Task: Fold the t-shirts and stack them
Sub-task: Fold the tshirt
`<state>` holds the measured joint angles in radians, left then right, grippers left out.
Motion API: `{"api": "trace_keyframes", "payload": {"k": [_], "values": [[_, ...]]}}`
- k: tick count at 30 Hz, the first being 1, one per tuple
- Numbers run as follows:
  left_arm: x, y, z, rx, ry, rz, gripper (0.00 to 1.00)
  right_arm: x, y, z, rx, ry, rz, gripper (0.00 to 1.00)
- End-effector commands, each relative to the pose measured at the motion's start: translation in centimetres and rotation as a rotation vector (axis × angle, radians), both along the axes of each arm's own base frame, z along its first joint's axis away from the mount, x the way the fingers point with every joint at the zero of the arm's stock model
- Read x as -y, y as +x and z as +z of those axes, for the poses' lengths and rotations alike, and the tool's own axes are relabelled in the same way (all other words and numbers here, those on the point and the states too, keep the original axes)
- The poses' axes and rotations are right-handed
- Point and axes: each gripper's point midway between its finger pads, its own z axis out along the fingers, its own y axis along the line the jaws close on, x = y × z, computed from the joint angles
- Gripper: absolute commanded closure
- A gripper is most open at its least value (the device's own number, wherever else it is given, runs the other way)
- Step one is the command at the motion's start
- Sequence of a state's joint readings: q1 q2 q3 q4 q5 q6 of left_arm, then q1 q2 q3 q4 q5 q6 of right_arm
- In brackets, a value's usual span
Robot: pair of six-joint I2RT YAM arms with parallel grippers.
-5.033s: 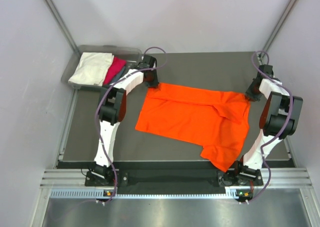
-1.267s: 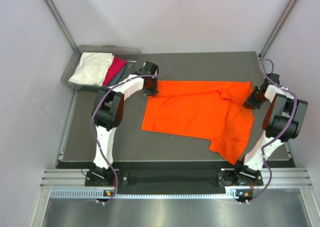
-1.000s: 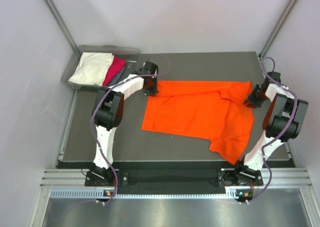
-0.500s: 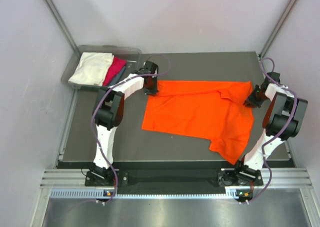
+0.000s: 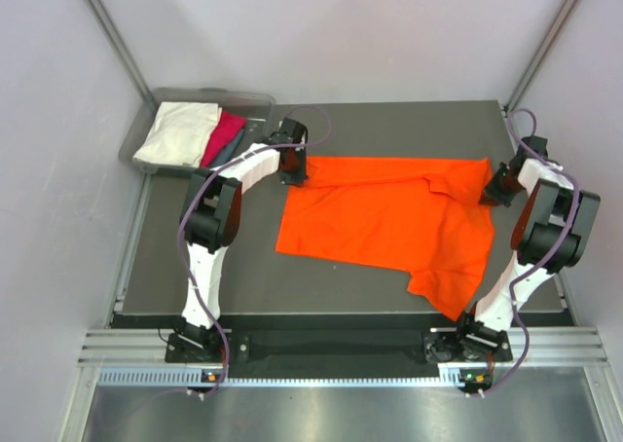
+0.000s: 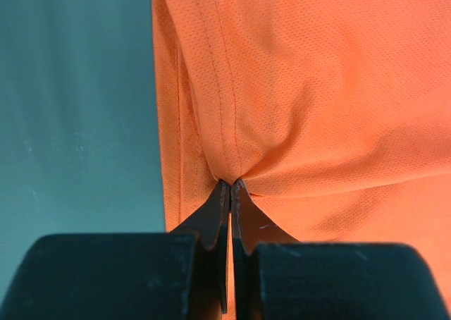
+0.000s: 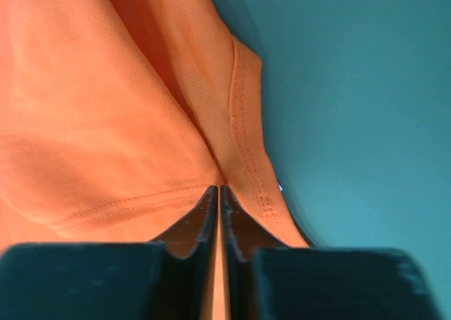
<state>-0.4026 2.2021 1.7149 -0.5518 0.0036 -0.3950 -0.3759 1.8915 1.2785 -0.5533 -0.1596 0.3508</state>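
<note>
Now I am pinching the orange t-shirt (image 5: 380,218) at its two far corners, left jaws and right jaws both clamping its hem, probably stretching it flat on the table (image 5: 409,126) for folding.

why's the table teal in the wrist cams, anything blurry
Top external: even soft light, the table reads dark grey. Left wrist: it turns teal, a colour cast; the orange t-shirt weave is sharp, the left gripper near the lens soft. Right wrist: also teal, cloth softer, dark shadow in the fold above the right gripper.
</note>
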Motion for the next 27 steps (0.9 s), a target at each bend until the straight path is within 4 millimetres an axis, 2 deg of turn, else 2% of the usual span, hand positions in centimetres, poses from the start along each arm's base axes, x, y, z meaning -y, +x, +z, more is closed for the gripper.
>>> {"api": "trace_keyframes", "payload": {"k": [1, 4, 6, 11, 12, 15, 21, 27], "values": [[-0.2, 1.2, 0.0, 0.018, -0.003, 0.019, 1.00, 1.1, 1.3, 3.3, 0.069, -0.048, -0.006, 1.00], [-0.3, 1.3, 0.2, 0.021, -0.003, 0.022, 1.00, 0.9, 1.1, 3.4, 0.060, -0.032, -0.022, 1.00], [-0.3, 1.3, 0.5, 0.023, -0.005, 0.024, 1.00, 1.3, 0.7, 4.3, 0.056, -0.056, -0.057, 1.00], [-0.6, 1.6, 0.9, 0.033, -0.006, 0.024, 1.00, 1.5, 0.4, 5.2, 0.074, -0.085, -0.022, 1.00], [-0.7, 1.6, 0.7, 0.030, -0.004, 0.026, 1.00, 1.2, 0.5, 4.7, 0.067, -0.062, -0.010, 0.91], [-0.1, 1.6, 1.0, 0.025, -0.034, 0.010, 1.00, 0.4, 1.0, 3.5, 0.059, -0.014, 0.006, 0.77], [0.2, 1.7, 1.6, 0.032, -0.045, 0.005, 1.00, 0.1, 1.0, 1.6, 0.036, 0.012, 0.021, 0.72], [0.4, 1.8, 1.6, 0.028, -0.057, 0.005, 1.00, -0.1, 1.1, 0.1, 0.025, 0.032, 0.022, 0.75]]}}
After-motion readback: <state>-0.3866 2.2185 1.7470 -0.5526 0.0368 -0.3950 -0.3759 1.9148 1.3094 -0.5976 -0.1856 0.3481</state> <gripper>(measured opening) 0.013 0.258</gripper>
